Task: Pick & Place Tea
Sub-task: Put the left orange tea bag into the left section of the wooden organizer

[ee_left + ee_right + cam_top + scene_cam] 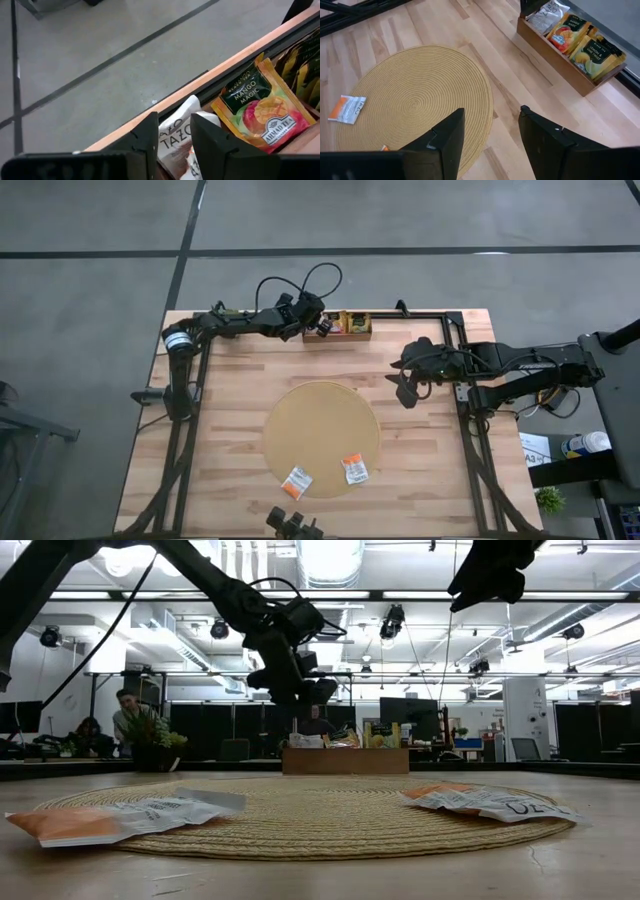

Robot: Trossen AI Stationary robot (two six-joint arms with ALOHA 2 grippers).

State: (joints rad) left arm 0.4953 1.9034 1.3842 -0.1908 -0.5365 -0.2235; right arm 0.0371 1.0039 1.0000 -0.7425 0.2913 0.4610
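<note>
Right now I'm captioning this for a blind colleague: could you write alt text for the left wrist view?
The left gripper hangs open over a wooden tray of tea sachets, its fingers on either side of a white Tazo sachet. Beside that stands an orange Mango Magic sachet, with grey floor beyond the tray's edge.

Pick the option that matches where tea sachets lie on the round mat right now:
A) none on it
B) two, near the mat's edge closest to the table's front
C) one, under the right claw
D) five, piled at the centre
B: the high view shows two sachets lying apart on the round mat near its front edge, with the right claw off to the mat's side.
</note>
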